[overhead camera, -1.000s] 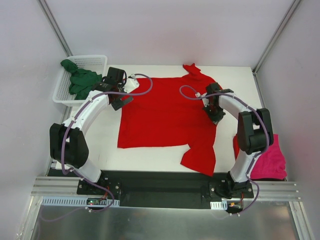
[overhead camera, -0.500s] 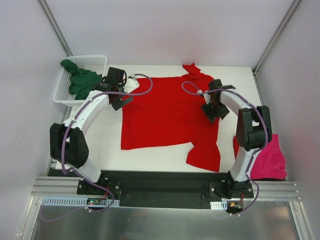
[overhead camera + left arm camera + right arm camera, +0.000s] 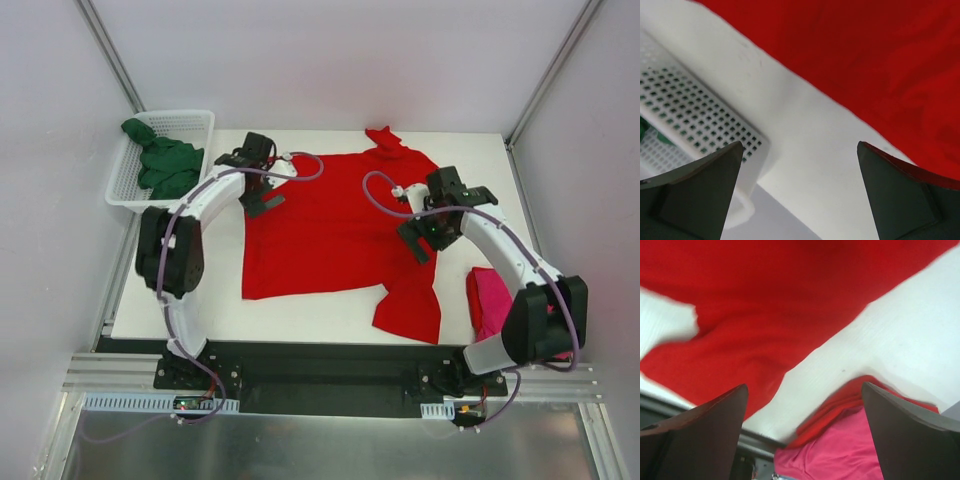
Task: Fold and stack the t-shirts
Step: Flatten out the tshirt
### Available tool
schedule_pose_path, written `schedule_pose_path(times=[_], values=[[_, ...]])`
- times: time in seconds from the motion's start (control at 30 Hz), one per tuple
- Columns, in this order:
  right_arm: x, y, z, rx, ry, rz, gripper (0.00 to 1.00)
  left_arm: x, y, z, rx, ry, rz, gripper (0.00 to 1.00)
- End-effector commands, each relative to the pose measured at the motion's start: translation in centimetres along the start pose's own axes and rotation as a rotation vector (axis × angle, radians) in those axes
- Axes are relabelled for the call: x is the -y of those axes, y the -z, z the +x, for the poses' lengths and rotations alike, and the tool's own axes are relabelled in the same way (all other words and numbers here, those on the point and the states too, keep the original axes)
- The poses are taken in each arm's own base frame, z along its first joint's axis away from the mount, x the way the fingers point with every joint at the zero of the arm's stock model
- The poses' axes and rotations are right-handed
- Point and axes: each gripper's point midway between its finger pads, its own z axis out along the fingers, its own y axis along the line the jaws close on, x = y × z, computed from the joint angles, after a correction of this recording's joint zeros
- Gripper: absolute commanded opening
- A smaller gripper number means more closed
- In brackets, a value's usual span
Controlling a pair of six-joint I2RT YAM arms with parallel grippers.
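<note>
Red tee (image 3: 330, 225) lies flat on the bench (image 3: 190, 290), hem at 9 o'clock, shoulders at 3, near sleeve trailing toward 5. Right hand (image 3: 418, 240), spread apart and empty, hovers nearest that sleeve. Left hand (image 3: 265, 195), likewise apart, hangs over the far hem corner at 10.

Bright, even, diffuse light; no glare for you.
Your overhead view is sharp, shadows faint; your right wrist view smears the red t-shirt (image 3: 765, 300) edges, left wrist slightly soft.
</note>
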Motion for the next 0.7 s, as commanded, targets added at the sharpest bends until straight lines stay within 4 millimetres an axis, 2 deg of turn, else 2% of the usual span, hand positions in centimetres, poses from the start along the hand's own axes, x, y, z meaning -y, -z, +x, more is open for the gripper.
schedule_pose_path(times=[0.0, 0.03, 0.07, 0.1, 0.13, 0.17, 0.23, 0.27, 0.47, 0.57, 0.67], values=[[-3.9, 2.9, 2.2, -0.003, 0.168, -0.145, 1.00, -0.5, -3.6, -4.4, 0.038, -0.014, 0.022, 0.99], [-4.7, 3.5, 2.8, -0.021, 0.194, -0.166, 1.00, -2.2, -3.4, -6.4, 0.078, -0.008, -0.015, 0.99], [-5.3, 4.3, 2.5, 0.001, 0.220, -0.197, 1.00, -1.7, -5.2, -6.8, 0.060, -0.021, -0.001, 0.99], [-6.1, 4.7, 2.6, -0.003, 0.237, -0.226, 1.00, -2.1, -5.7, -7.5, 0.070, -0.025, -0.006, 0.99], [-6.7, 5.1, 3.4, -0.030, 0.237, -0.257, 1.00, -3.2, -5.5, -9.1, 0.104, -0.020, -0.030, 0.99], [-7.7, 5.5, 3.5, -0.023, 0.250, -0.311, 1.00, -2.5, -7.1, -9.3, 0.094, -0.029, -0.009, 0.99], [-9.1, 6.2, 4.7, -0.066, 0.277, -0.384, 1.00, -2.8, -7.7, -10.2, 0.107, -0.048, -0.014, 0.99], [-9.8, 6.4, 5.1, -0.075, 0.290, -0.420, 1.00, -2.2, -8.9, -10.1, 0.092, -0.055, 0.000, 0.99], [-11.4, 7.9, 7.5, -0.122, 0.373, -0.523, 1.00, -0.9, -11.6, -8.9, 0.037, -0.104, 0.026, 0.99], [-12.1, 8.5, 8.3, -0.153, 0.388, -0.582, 1.00, -1.2, -12.7, -8.2, 0.014, -0.105, 0.023, 0.99], [-12.8, 9.0, 8.9, -0.171, 0.397, -0.635, 1.00, -2.4, -13.6, -7.5, -0.011, -0.105, -0.004, 0.99]])
